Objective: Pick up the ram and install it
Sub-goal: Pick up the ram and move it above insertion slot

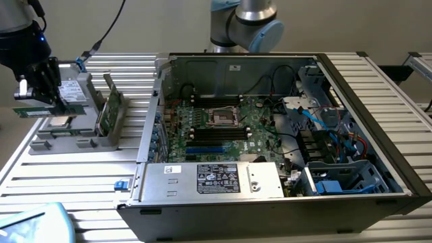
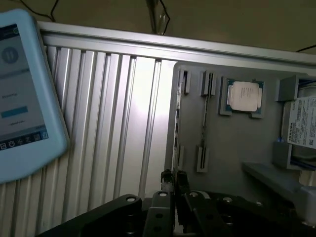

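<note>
Gripper (image 1: 57, 104) clamped on the ram (image 1: 30, 112), held just above the grey fixture (image 1: 68, 139); open computer case (image 1: 270, 131) well off to one side. Stick lies level, long axis crosswise to the jaws, an end out each side. Judged light, stiff, fragile: hold by the board edges, not the chips.

Wrist view: fingertips (image 2: 166, 176) nearly together on a thin edge; empty fixture slot (image 2: 203, 123) beyond them, processor (image 2: 244, 96) farther on.

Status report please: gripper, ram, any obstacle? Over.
Gripper shut on long slim dark green ram stick, above grey plastic holder tray. Not yet in motherboard slots. Wider green card stands close by, apart.
</note>
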